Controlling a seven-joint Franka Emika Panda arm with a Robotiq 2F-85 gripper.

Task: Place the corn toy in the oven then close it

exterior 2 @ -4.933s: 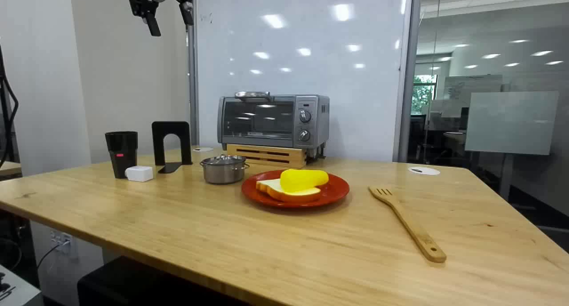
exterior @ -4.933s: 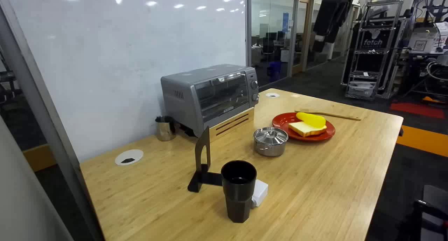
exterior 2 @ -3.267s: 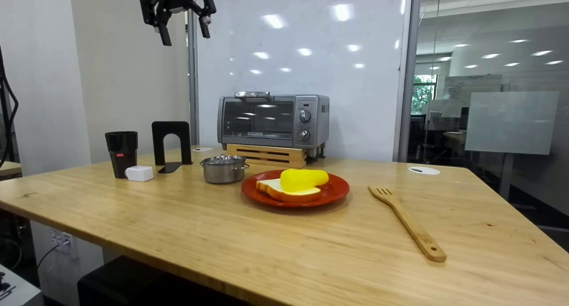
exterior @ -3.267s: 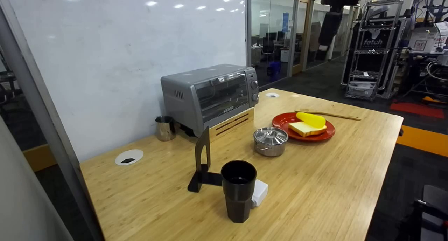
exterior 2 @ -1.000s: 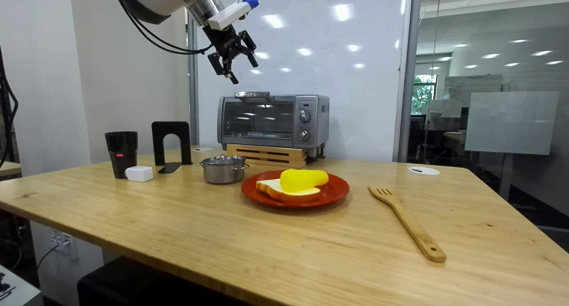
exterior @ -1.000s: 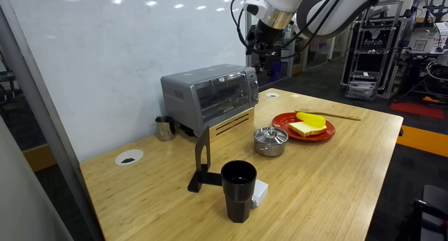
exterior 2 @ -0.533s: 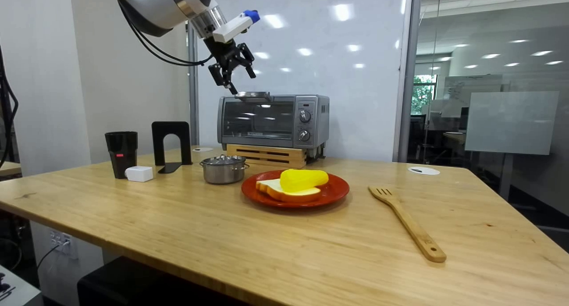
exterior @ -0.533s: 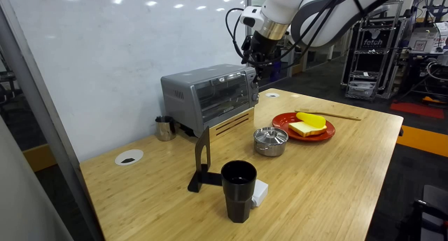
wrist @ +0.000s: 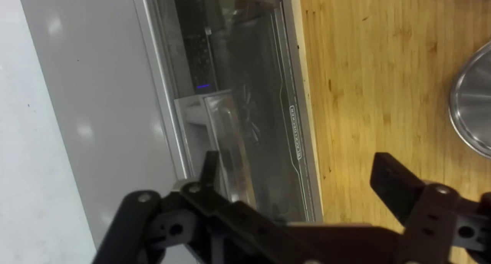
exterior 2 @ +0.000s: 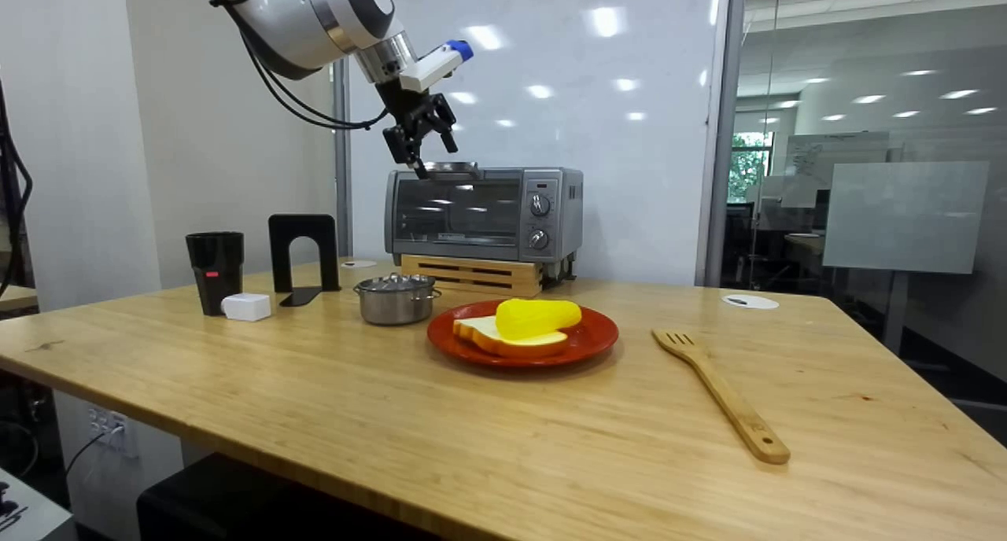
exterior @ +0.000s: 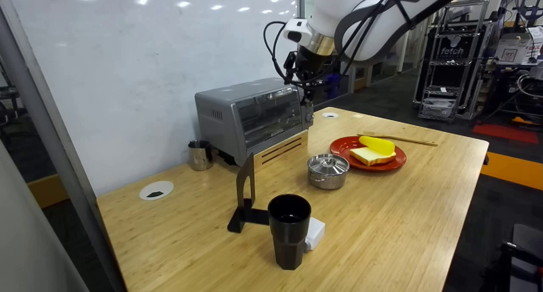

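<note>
Wrist view: claw (wrist: 298, 165) wide, contact unclear.

The white arm (exterior: 328, 12) has a gold-toned collar (exterior: 321, 43), black cables (exterior 2: 340, 123) and black jaws.

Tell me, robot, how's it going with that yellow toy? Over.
Gripper open, empty, near oven handle. Yellow corn-like toy on red plate with bread. Oven door shut, in the way.
</note>
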